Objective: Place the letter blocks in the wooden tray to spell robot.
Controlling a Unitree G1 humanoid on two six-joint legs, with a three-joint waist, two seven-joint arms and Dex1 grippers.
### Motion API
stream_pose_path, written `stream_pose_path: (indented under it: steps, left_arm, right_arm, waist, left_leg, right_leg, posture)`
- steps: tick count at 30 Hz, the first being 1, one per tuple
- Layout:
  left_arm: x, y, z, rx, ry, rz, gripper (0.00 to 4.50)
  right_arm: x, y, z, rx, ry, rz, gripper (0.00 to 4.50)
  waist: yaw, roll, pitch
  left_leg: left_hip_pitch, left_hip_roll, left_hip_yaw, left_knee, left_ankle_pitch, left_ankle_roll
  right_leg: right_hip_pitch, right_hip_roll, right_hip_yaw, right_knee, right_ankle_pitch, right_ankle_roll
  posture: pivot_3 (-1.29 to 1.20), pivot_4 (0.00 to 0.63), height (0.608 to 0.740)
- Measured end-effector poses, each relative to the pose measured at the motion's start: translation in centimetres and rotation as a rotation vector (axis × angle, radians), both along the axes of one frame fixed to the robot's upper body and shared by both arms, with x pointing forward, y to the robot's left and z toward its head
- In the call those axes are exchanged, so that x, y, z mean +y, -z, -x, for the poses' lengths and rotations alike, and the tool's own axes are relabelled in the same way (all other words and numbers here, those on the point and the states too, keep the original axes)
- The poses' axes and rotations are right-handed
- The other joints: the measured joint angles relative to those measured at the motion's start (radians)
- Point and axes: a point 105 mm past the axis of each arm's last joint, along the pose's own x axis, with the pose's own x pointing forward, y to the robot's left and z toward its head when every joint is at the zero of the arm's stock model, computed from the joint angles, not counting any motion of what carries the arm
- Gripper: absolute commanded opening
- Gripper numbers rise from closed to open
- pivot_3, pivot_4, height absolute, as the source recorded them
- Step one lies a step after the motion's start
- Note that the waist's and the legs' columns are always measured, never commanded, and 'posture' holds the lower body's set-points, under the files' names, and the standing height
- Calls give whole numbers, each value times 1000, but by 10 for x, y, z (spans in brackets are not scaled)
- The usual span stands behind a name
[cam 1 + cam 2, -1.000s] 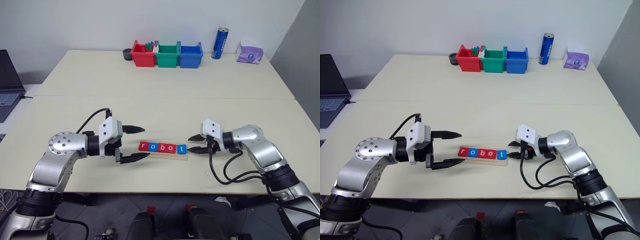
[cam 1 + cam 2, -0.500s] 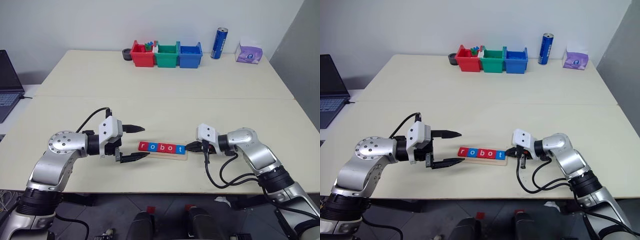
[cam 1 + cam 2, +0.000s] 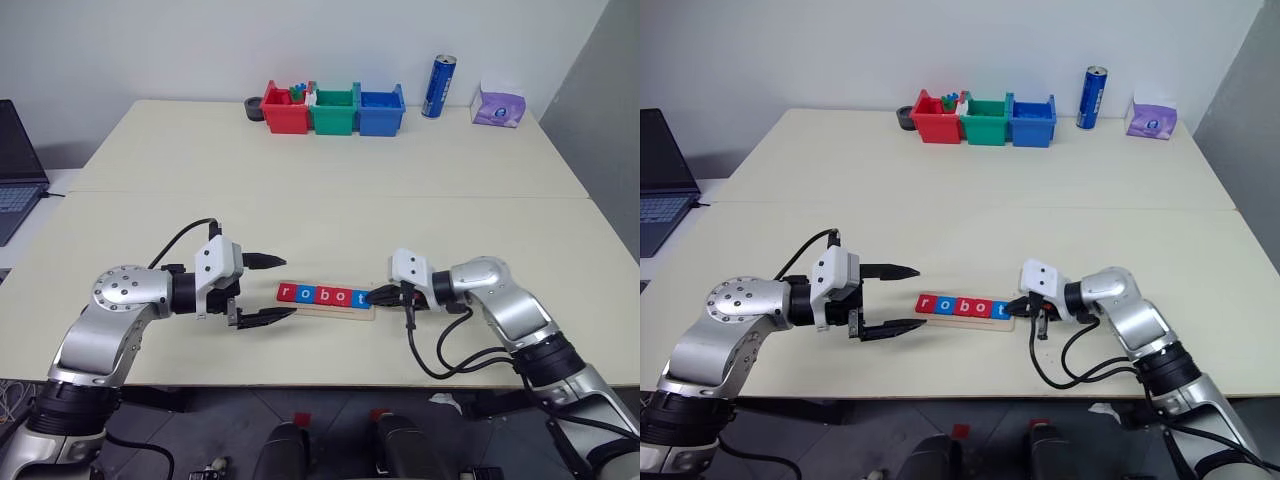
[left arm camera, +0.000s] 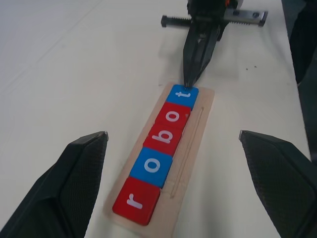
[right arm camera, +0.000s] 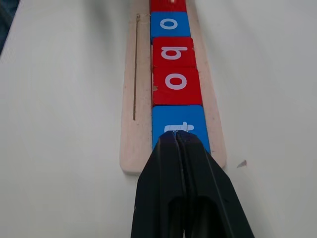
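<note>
Right gripper [image 5: 178, 136], fingers pressed together, touches its tip to the blue t at the end of the letter blocks [image 4: 159, 163], lined up on the wooden tray [image 4: 190, 148] spelling robot; left gripper [image 3: 268, 288] hovers spread wide beside the tray's other end, on the bench [image 3: 320, 180].

Five letter blocks [image 4: 159, 166] sit in a row on one wooden tray [image 4: 194, 140]: three red, two blue, reading r, o, b, o, t. The r [image 4: 136, 200], the b [image 4: 163, 139] and the second o [image 4: 173, 115] are the red ones; the first o [image 4: 151, 166] and the t [image 4: 182, 95] are blue. Two claws are over the counter [image 3: 330, 160], the left claw [image 3: 277, 288] at nine o'clock from the tray and the right claw [image 3: 372, 296] at three o'clock. Toward twelve o'clock stand three plastic bins, one red bin [image 3: 284, 110], one green bin [image 3: 334, 111], one blue bin [image 3: 382, 111]. Beside them I count one blue can [image 3: 440, 86], one purple tissue pack [image 3: 499, 104], one small dark round object [image 3: 254, 107]. One laptop [image 3: 18, 168] sits at the counter's far nine o'clock side.
</note>
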Motion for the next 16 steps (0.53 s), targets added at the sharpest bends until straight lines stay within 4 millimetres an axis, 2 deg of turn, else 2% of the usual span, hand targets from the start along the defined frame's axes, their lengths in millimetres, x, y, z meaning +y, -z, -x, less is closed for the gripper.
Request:
stream_pose_path:
  steps: [4, 7, 11, 16]
  left_arm:
    - [8, 3, 7, 37, -49, -30, 4500]
    - [23, 15, 13, 83, -96, -93, 4500]
    - [35, 15, 14, 88, -139, -122, 4500]
    - [40, 15, 15, 95, -162, -126, 4500]
  right_arm:
    - [-12, -19, 14, 22, 13, -24, 2056]
    - [-14, -17, 27, 79, 17, -20, 3145]
    - [-17, -14, 32, 112, 50, -8, 4484]
    - [-14, -16, 32, 104, 76, -7, 4484]
  waist:
    - [0, 0, 0]
    - [-2, 0, 0]
    - [-1, 0, 0]
    - [-1, 0, 0]
  left_leg:
    - [0, 0, 0, 0, 0, 0]
    - [0, 1, 0, -1, 0, 0]
    - [0, 1, 0, -1, 0, 0]
    - [0, 1, 0, -1, 0, 0]
  right_leg:
    - [0, 0, 0, 0, 0, 0]
    - [0, 0, 0, 0, -1, -1]
    - [0, 0, 0, 0, -1, -2]
    - [0, 0, 0, 0, -1, -1]
  posture:
    - [0, 150, 740]
    - [0, 150, 740]
    - [0, 150, 740]
    - [0, 150, 740]
